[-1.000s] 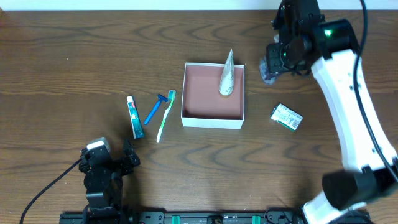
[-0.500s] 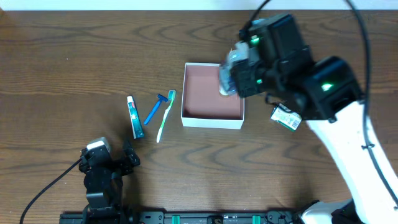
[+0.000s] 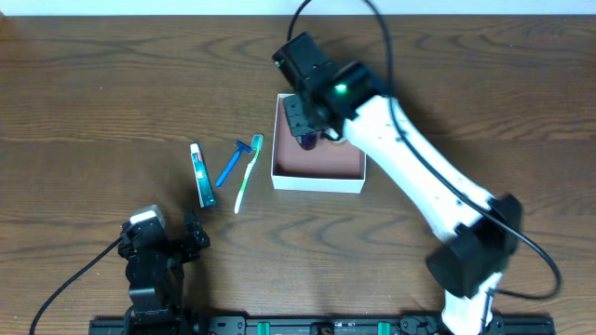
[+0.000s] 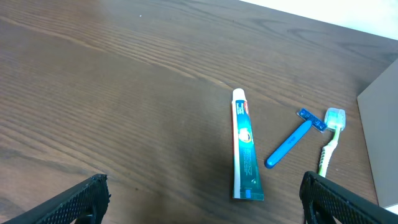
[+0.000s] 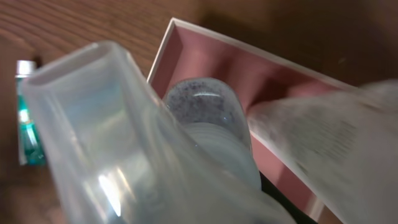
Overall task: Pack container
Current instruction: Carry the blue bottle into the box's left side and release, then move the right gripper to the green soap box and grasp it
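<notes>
R arm swung in from right of container (image 3: 317, 182), now over its back-left corner. R gripper (image 3: 308, 138) clamped on clear bottle (image 5: 208, 115), not dropped yet. L gripper (image 4: 204, 186) wide open, holding nothing. Toothpaste (image 3: 202, 174), razor (image 3: 233, 163), toothbrush (image 3: 248, 172) left of container, still to pack.

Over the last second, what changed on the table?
The right gripper swung left from just right of the box to just above it, carrying the bottle with it, still gripped. The toothpaste, razor, toothbrush and the open left gripper stayed put.
</notes>
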Tool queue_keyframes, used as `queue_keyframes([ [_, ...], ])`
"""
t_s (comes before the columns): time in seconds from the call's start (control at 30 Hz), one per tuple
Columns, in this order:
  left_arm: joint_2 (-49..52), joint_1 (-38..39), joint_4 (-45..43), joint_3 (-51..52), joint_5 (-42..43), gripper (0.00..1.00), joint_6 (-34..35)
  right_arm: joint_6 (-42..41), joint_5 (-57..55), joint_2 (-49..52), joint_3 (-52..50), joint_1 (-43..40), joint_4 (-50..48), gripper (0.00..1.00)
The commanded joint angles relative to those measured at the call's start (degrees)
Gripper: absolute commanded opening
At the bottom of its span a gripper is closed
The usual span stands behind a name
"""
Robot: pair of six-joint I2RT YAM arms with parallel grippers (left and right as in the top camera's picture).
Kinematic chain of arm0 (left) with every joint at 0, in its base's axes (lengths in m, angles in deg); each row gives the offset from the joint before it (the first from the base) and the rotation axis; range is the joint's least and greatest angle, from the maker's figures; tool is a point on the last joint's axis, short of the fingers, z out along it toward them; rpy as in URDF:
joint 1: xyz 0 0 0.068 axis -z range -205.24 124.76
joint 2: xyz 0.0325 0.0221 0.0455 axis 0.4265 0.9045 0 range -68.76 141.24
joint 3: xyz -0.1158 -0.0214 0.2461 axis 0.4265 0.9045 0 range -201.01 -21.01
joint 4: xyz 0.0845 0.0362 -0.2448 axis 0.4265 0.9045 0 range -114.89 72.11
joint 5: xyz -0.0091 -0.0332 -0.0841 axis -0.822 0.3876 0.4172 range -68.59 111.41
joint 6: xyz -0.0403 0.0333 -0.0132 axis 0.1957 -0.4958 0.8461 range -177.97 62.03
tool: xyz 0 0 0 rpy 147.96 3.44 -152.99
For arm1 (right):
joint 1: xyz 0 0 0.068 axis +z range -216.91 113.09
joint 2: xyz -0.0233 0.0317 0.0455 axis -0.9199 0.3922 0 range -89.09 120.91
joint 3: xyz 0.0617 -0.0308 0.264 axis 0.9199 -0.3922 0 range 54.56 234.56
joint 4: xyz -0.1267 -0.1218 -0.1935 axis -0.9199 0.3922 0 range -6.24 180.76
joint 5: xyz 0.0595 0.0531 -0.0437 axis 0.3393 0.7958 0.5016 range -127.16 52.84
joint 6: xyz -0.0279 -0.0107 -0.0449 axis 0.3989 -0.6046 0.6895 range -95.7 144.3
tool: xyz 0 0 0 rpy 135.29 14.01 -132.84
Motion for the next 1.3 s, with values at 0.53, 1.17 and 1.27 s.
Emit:
queue_keyframes([
  [0.53, -0.4, 0.2, -0.1, 1.0, -0.5, 0.98, -0.5, -0.3, 0.3, 3.8, 1.9, 0.0, -7.5, 0.71],
  [1.17, -0.4, 0.2, -0.1, 1.0, -0.5, 0.98, -0.5, 0.5, -6.3, -26.1, 2.0, -11.9, 15.3, 0.86],
  [1.27, -0.4, 0.2, -0.1, 1.0, -0.5, 0.98, -0.5, -1.5, -5.7, -26.0, 1.4, -18.6, 20.8, 0.86],
])
